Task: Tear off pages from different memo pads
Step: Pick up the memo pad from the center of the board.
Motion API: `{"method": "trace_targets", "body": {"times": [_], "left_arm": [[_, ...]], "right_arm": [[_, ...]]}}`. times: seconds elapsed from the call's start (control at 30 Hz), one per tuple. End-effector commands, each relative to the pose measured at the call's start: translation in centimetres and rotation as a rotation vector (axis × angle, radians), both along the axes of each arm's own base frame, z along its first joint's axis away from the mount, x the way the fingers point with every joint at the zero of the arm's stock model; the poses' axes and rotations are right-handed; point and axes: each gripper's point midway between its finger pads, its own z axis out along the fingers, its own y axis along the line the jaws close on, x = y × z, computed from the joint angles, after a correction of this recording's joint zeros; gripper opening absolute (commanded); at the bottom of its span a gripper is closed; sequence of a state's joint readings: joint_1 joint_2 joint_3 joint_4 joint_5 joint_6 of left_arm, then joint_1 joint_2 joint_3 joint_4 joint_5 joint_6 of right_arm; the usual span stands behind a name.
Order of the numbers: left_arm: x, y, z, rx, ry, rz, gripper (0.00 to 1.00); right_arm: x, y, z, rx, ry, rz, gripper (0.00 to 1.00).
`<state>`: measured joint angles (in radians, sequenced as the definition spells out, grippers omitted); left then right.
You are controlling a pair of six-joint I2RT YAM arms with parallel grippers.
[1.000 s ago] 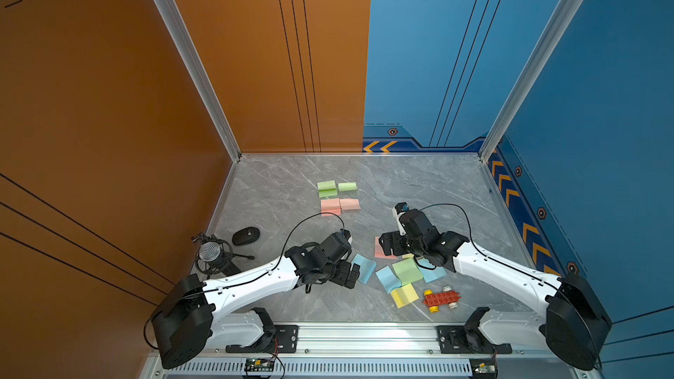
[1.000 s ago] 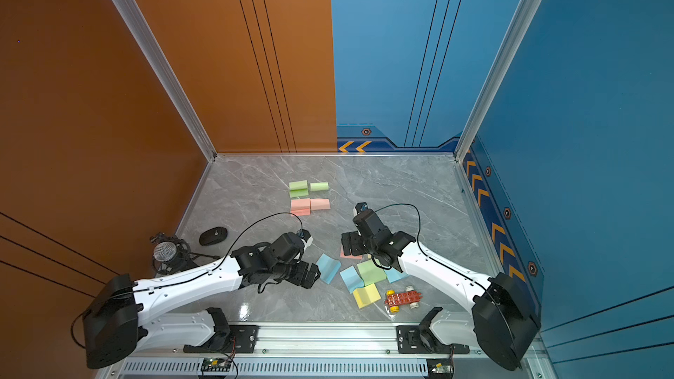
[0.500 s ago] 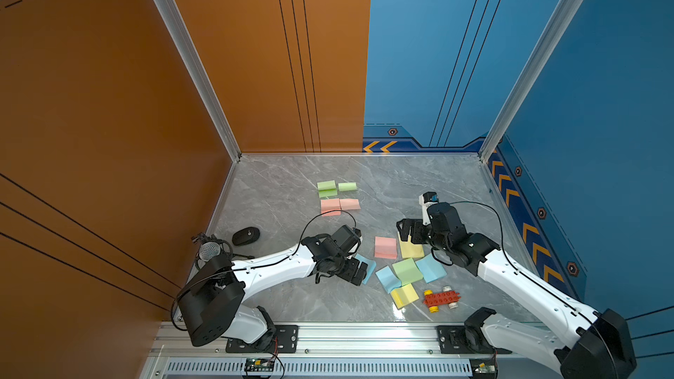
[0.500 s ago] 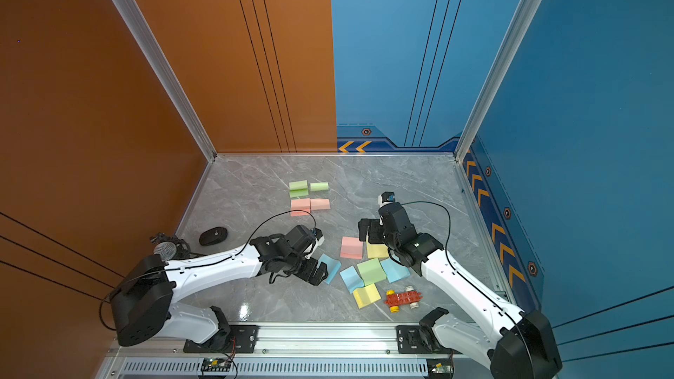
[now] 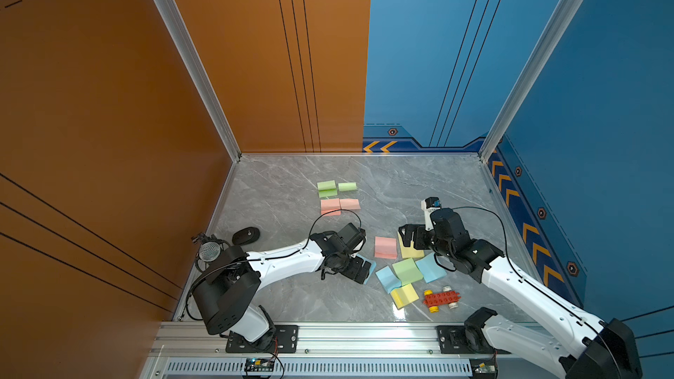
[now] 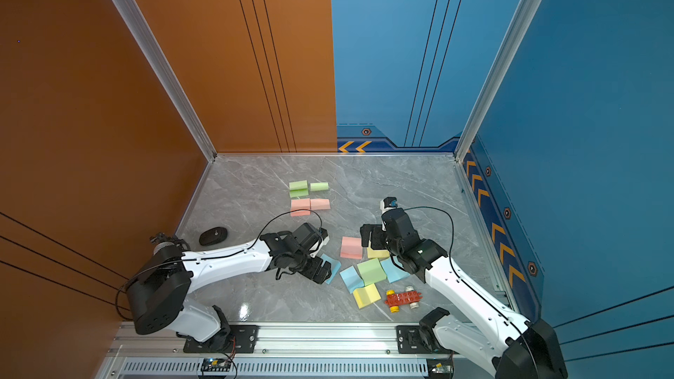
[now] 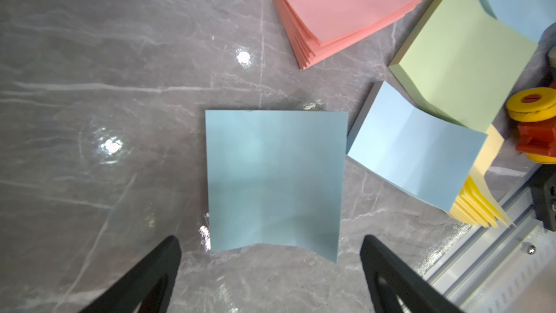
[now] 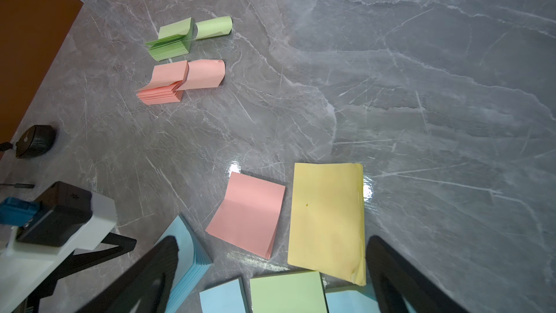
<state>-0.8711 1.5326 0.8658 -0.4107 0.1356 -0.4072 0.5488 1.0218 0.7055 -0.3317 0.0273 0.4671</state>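
Here, left fingers open, empty; blue pad lies just ahead, centred between them. Right fingers open, near yellow pad.

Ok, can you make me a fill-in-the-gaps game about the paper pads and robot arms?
1. The memo pad below the left gripper is ___.
2. The toy car has a ___ body.
3. The curled page beside the far green pad is ___.
4. The right gripper is ___, holding nothing.
Missing words: blue, red, green, open.
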Motion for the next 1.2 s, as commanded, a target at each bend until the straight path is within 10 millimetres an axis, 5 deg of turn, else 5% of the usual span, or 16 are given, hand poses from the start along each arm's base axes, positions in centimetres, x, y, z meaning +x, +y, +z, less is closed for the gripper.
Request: {"method": "trace_targets", "body": {"times": [0.0, 1.0, 1.17], "left_arm": [[0.38, -0.17, 0.08, 0.003, 0.000, -0.007, 0.96], [0.98, 0.01, -0.34, 0.032, -0.017, 0.010, 0.87], [1.22, 0.47, -0.16, 0.035, -0.028, 0.023, 0.79]], "right_arm": [[-0.51, -0.21, -0.60, -0.019, 0.017, 0.019, 1.00], [-0.43, 0.00, -1.35, -0.037, 0.033, 0.031, 0.97], [-0.39, 0.45, -1.09, -0.047, 0.025, 0.064, 0.96]]}}
